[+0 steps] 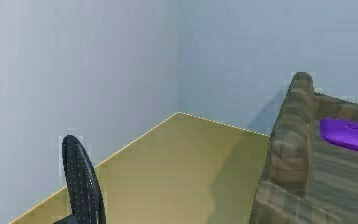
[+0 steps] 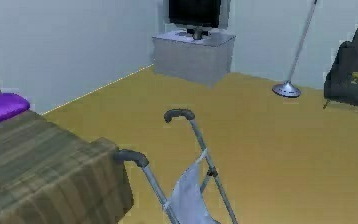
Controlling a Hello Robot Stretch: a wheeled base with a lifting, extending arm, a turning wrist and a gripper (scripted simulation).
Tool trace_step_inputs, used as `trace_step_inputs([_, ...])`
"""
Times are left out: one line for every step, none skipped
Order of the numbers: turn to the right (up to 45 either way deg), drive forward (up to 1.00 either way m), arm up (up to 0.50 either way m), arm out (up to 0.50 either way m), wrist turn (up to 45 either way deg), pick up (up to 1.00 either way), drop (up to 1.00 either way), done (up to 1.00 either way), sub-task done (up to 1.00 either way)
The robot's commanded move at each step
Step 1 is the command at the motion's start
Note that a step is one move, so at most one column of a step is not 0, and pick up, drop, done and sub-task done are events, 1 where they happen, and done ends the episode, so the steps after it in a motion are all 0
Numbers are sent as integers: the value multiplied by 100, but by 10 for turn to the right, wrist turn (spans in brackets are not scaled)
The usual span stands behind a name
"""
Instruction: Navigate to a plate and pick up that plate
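Observation:
In the forward view a brown striped sofa (image 1: 312,150) stands at the right, with a purple cushion (image 1: 347,134) lying on its seat. The same sofa (image 2: 47,170) fills the arm side view's lower left, its purple cushion (image 2: 5,106) at the left edge.
A dark mesh-backed object (image 1: 84,182) rises at the forward view's bottom left, in front of a room corner. A grey-framed walker or stroller (image 2: 182,170) stands beside the sofa. Farther out are a TV (image 2: 196,14) on a grey stand (image 2: 192,55), a floor lamp (image 2: 287,88) and a dark armchair (image 2: 349,75).

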Motion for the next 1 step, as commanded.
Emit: trace_step_inputs([0,50,0,0,0,0,0,0,0])
